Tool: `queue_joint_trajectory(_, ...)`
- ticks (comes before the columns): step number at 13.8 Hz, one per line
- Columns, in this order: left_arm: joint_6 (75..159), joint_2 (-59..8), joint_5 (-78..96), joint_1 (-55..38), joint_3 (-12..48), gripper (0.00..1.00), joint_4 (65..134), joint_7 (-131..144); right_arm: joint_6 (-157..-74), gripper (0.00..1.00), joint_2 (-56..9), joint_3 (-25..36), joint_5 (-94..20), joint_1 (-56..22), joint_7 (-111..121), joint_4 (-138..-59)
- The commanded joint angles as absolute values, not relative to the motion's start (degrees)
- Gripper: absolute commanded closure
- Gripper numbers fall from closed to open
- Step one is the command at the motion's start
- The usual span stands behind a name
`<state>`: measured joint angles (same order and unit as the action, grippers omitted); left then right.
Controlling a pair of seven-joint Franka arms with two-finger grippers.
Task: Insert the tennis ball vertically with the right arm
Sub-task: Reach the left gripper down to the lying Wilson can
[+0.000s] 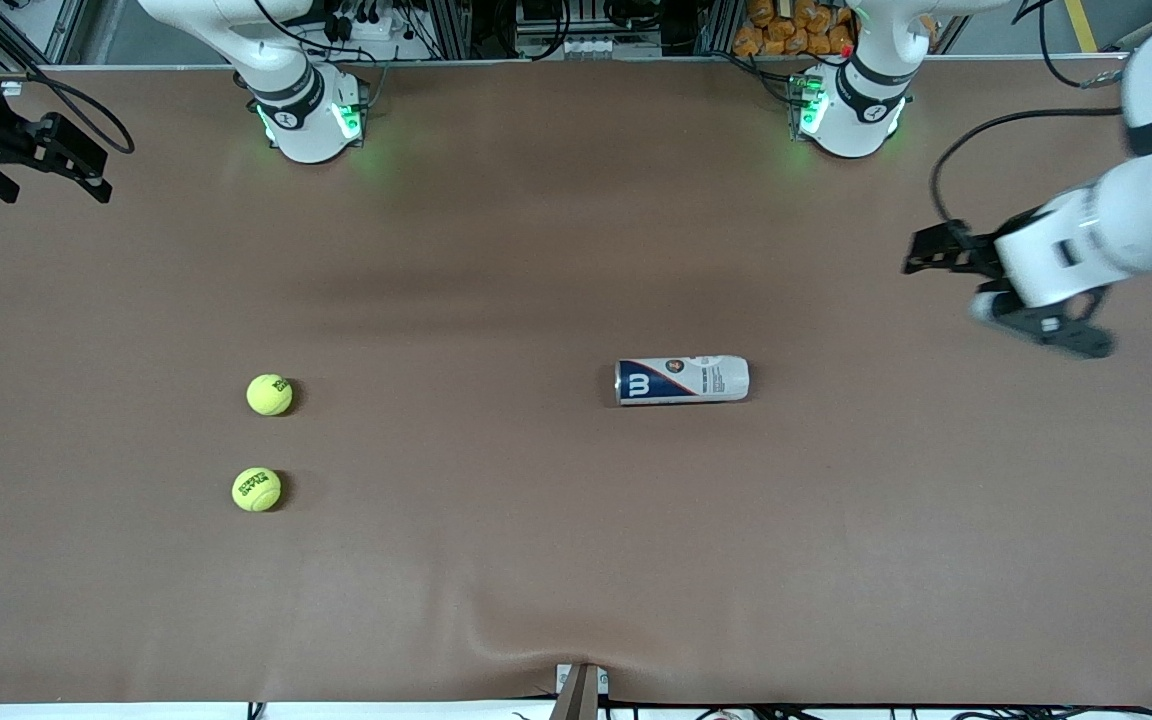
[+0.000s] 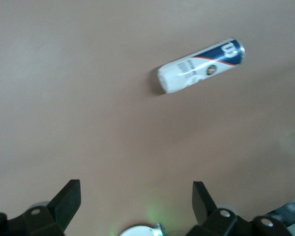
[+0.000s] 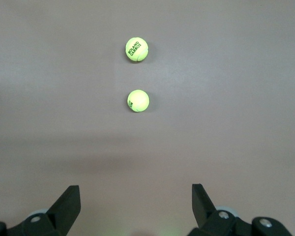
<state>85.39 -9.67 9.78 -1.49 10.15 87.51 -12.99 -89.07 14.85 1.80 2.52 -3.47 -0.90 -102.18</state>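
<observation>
1. Brown matting covers the table (image 1: 556,560), and behind the 2 arm bases I see shelving and cables

2. Toward the right arm's end lie 2 tennis balls: the farther ball (image 1: 269,394) and the nearer ball (image 1: 257,489), near each other but not touching

3. The ball can (image 1: 682,380) lies on its side around mid-table, toward the left arm's end, well apart from the balls; its long axis runs along the table's length, the blue, logo-marked end pointing toward the balls and the white end toward the left arm's end; I cannot tell which end is the mouth

4. The right gripper (image 3: 135,209) hangs high at its own end of the table, jaws spread wide and empty, both balls ahead of its wrist camera

5. The left gripper (image 2: 136,206) is moving over its own end, also wide open and empty

6. Judged from here, the first step is the left gripper taking the can; then the right gripper should centre on one ball, descend straight and close across its middle, clear of the other

7. A vertical insertion would seem to need the can stood upright first, since it now lies flat
</observation>
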Motion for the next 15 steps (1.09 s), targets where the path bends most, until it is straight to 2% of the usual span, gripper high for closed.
queue_joint_trajectory(1,87.4,-12.0,8.4,-2.6,14.2,0.00,86.0,-18.6,-89.0,0.00,15.5,1.1,1.8,-2.1,-0.1,-102.4)
queue_joint_trajectory(5,91.0,-14.5,0.6,-12.6,14.6,0.00,86.1,-21.4,-89.0,0.00,15.5,1.0,1.8,-2.1,-0.1,-102.4)
queue_joint_trajectory(11,96.1,-25.2,4.1,-13.2,14.4,0.00,86.5,-47.8,-89.0,0.00,15.5,1.1,1.8,-2.0,-0.1,-102.3)
queue_joint_trajectory(15,105.9,-32.2,3.2,-15.4,14.5,0.00,86.9,-59.8,-88.7,0.00,15.5,1.1,1.8,-2.0,-0.1,-102.4)
